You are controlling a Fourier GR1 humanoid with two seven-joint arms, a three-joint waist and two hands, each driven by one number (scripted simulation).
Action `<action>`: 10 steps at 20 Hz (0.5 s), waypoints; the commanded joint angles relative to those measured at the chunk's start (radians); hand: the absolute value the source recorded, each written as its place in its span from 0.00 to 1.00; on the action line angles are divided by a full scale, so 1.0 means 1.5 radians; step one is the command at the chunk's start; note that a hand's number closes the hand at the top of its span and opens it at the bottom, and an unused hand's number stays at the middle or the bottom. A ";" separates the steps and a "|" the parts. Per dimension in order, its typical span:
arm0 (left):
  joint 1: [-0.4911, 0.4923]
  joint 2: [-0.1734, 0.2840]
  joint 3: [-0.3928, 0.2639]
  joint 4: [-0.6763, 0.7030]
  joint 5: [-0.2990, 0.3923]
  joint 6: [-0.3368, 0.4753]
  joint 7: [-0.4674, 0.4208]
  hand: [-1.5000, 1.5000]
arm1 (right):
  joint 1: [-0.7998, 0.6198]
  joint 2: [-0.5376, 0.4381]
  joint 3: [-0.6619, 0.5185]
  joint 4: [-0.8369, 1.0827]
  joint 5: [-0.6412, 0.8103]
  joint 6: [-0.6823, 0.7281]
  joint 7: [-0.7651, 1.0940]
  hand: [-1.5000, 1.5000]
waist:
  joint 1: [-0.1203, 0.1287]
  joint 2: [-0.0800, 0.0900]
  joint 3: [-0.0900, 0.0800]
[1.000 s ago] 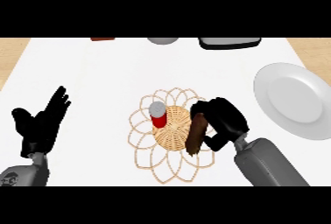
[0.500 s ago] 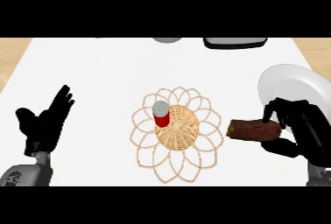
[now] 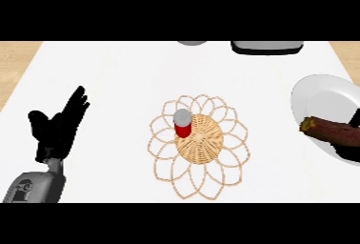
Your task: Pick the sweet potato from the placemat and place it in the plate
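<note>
At right edge: my right hand (image 3: 349,148) holds the sweet potato (image 3: 330,130) over the plate (image 3: 316,95).
Potato lies: long way, slanting down-right.
Left hand (image 3: 60,126): open, resting at left.

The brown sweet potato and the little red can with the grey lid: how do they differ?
The brown sweet potato is long and lies on its side over the white round plate, in the right hand. The red can with the grey lid is short and stands upright, untouched, on the woven wicker placemat. Both are small.
</note>
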 commanded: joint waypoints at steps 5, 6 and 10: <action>-0.006 0.010 0.020 -0.005 0.003 -0.031 0.010 0.50 | -0.135 -0.065 -0.083 0.294 -0.008 0.009 -0.120 1.00 | 0.010 0.001 0.000; -0.036 0.005 0.027 0.045 0.014 -0.038 -0.007 0.50 | -0.149 -0.081 -0.087 0.368 -0.001 0.002 -0.171 1.00 | 0.012 0.004 0.000; -0.045 0.005 0.019 0.061 -0.007 -0.036 -0.020 0.50 | -0.198 -0.124 -0.062 0.513 0.060 0.003 -0.204 1.00 | 0.019 0.006 0.001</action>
